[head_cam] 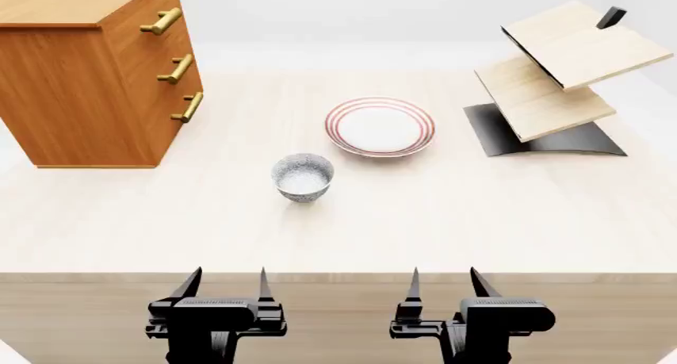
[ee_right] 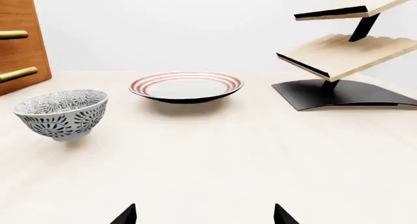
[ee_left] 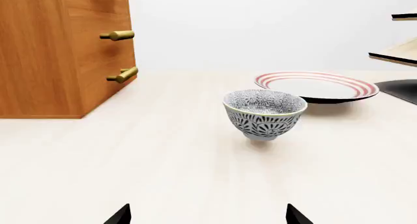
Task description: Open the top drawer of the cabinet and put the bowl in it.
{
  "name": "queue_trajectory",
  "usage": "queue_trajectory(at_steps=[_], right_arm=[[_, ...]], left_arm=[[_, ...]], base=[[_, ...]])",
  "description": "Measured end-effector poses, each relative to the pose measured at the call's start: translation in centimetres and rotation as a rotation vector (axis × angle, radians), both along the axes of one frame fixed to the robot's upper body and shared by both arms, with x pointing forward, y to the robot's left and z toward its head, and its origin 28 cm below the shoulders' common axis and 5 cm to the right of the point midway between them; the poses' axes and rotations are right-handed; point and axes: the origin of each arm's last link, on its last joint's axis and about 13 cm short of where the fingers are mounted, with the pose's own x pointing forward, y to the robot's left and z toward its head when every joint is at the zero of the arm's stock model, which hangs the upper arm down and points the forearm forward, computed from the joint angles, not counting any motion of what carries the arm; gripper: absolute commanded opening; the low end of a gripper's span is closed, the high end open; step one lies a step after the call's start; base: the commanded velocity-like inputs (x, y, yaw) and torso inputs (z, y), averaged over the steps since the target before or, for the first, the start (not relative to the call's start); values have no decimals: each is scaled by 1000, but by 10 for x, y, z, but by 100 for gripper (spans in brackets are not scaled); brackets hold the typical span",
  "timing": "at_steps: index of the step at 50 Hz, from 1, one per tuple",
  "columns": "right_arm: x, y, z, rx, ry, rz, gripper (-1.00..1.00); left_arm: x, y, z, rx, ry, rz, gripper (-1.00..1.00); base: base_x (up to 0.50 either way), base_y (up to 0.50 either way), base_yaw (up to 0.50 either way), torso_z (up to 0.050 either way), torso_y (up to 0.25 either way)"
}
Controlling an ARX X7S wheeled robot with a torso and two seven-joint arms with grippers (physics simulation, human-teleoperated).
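Observation:
The orange-brown cabinet stands at the table's far left, its three drawers shut. Its top drawer carries a brass bar handle. In the left wrist view the cabinet shows only partly, with its lower handles. The small patterned bowl sits upright on the table, near the middle; it also shows as bowl and bowl. My left gripper and right gripper hang open at the table's near edge, both empty and well short of the bowl.
A flat red-ringed white plate lies just behind and right of the bowl. A pale tilted-board shelf rack on a black base stands at the far right. The pale wooden table ends just ahead of my grippers.

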Motion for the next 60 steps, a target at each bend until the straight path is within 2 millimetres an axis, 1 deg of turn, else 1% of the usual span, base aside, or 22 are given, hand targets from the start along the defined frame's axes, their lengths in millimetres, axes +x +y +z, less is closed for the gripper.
queue_trajectory(at_steps=[11,18,26,34,41,53,60], right_arm=[[-1,-2,7,-11,0,-18,100],[-5,-3,20,-34,-9,-30,100],[-8,-8,47,-60,-41,-37,100],[-8,-15,79,-105,-85,-49,100],[-7,-19,103,-135,-116,-58,100],[-6,-25,138,-168,-161,-73,100],[-4,-29,155,-189,-174,-89,100]], left_arm=[[2,2,7,-11,-21,15,100],[1,5,21,-16,-53,21,100],[4,10,48,-7,-101,14,100],[10,15,76,8,-144,4,100],[14,19,99,30,-172,-12,100],[21,22,133,84,-216,-38,100],[26,24,149,114,-233,-47,100]], base=[[0,0,0,0,0],[0,0,0,0,0],[0,0,0,7,0],[0,0,0,49,0],[0,0,0,50,0],[0,0,0,50,0],[0,0,0,50,0]])
